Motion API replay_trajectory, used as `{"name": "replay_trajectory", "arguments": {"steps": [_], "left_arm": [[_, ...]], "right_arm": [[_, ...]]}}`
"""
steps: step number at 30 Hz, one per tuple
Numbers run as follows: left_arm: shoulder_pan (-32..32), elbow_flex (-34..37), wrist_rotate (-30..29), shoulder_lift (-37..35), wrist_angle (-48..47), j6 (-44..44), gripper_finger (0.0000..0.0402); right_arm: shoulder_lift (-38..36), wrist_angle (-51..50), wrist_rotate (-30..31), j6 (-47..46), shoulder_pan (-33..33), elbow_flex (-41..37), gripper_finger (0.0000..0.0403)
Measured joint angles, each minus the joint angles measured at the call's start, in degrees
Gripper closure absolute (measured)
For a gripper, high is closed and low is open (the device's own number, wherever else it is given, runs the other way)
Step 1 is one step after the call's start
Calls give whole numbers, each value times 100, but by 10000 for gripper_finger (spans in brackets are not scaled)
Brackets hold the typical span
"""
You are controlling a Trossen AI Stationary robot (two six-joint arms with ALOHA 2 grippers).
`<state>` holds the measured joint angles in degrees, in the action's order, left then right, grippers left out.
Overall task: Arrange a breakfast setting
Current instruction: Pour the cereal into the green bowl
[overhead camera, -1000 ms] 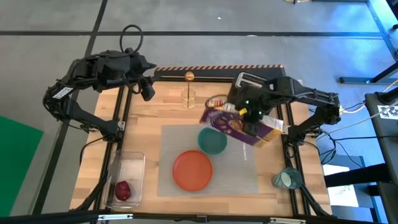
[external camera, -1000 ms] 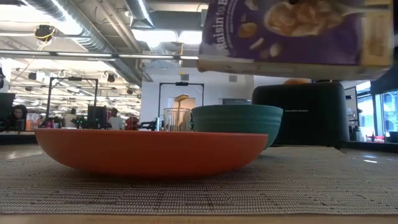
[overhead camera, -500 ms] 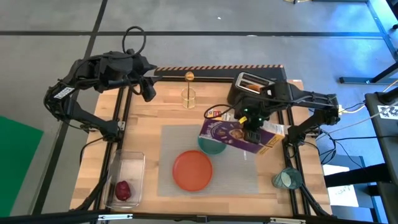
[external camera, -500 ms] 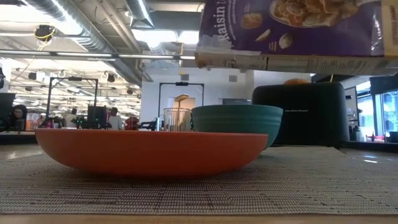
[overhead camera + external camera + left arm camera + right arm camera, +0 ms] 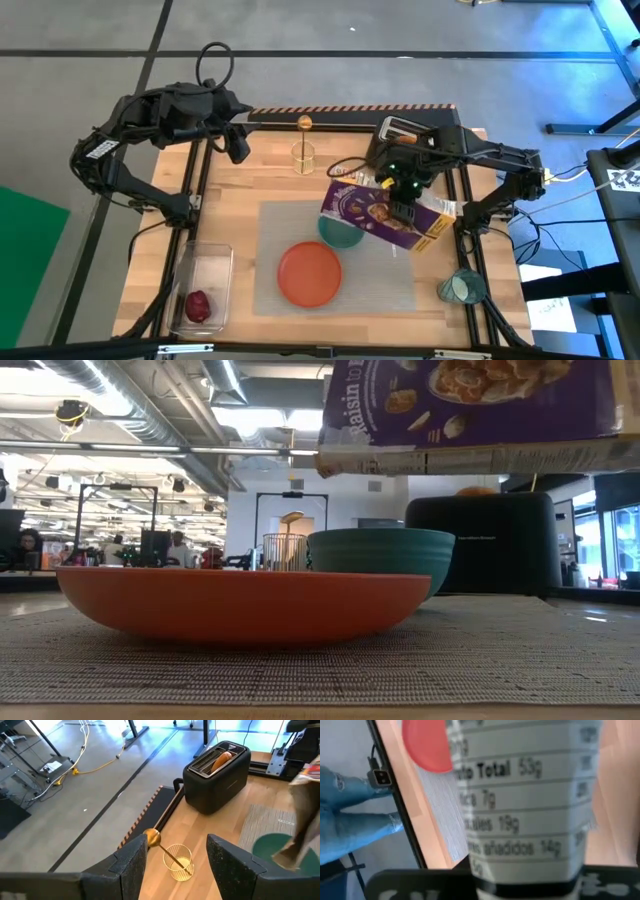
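purple cereal box [image 5: 383, 217] tilted over teal bowl [image 5: 341, 233] in right end effector [image 5: 404, 197]

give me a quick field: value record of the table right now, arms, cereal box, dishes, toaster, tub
left gripper: open, waiting at the table's back left corner
right gripper: shut on the cereal box
cereal box: purple, tipped on its side above the bowl
bowl: teal, on the placemat
plate: orange, on the placemat
cup: teal, at the table's right edge
toaster: black, bagel in a slot
tub: clear, holds a dark red fruit
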<state>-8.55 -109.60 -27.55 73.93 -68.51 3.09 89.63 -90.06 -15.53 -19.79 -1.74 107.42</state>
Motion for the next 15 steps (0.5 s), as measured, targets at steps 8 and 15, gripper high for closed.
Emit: {"name": "replay_trajectory", "arguments": {"steps": [8,15], "left_arm": [[-1,0,2,0,2,133,202],[0,0,2,0,0,149,202]], "right_arm": [[137,16,-693,-201,-211,-197,395],[129,9,-540,-84,-214,-534,395]]}}
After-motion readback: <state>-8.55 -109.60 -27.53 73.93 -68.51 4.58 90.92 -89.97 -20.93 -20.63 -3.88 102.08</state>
